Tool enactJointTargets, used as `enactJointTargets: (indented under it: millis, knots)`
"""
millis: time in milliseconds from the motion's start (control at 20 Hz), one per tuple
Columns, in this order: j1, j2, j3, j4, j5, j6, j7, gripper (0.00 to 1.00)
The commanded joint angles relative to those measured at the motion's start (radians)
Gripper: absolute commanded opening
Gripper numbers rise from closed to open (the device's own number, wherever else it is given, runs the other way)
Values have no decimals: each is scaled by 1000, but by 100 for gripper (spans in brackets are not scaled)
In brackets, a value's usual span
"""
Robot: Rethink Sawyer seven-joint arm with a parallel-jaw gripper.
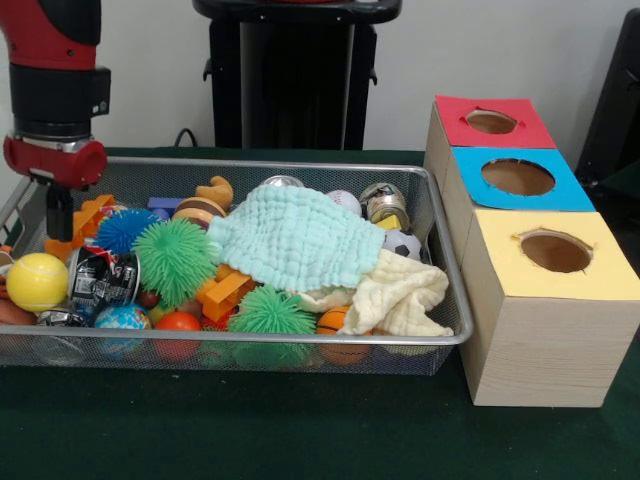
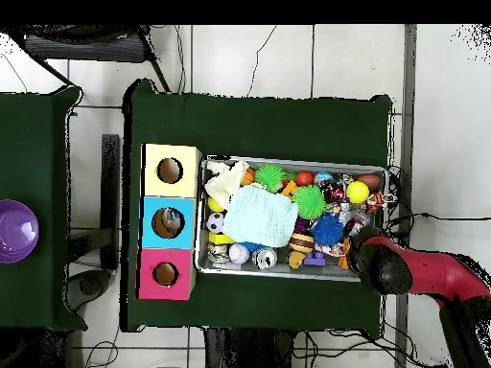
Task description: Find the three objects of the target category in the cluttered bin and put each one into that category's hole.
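The wire mesh bin [image 1: 300, 342] is full of toys and cloths; it also shows in the overhead view [image 2: 288, 160]. Three wooden boxes stand beside it, each with a round hole: the red-topped box [image 1: 492, 122], the blue-topped box [image 1: 517, 177] and the yellow-topped box [image 1: 555, 250]. My gripper [image 1: 60, 222] hangs over the bin's far left corner in the front view, above orange blocks [image 1: 85, 215] and next to a blue spiky ball [image 1: 125, 230]. It is closed. In the overhead view the arm [image 2: 385, 268] covers it.
A teal cloth [image 1: 295, 235] and a cream cloth [image 1: 400, 295] cover the bin's middle and right. Two green spiky balls [image 1: 173, 260], a yellow ball [image 1: 37, 282], a crushed can [image 1: 100, 280], a soccer ball [image 1: 403, 243] and a small basketball [image 1: 335, 322] lie around them. A purple bowl [image 2: 14, 230] sits on a side table.
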Motion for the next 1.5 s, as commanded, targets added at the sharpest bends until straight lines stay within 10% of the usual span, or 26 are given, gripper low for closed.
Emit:
enactJointTargets:
  millis: [50,400,450,1150,1500]
  knots:
    - [1,111,-52,-72,-84,-35,-43,0]
    - [-48,128,-30,-65,-69,12,-102,0]
    - [-51,130,-29,-65,-69,17,-109,100]
    - [-48,21,-37,-24,9,69,-65,100]
    - [-82,148,-20,-60,39,-48,29,100]
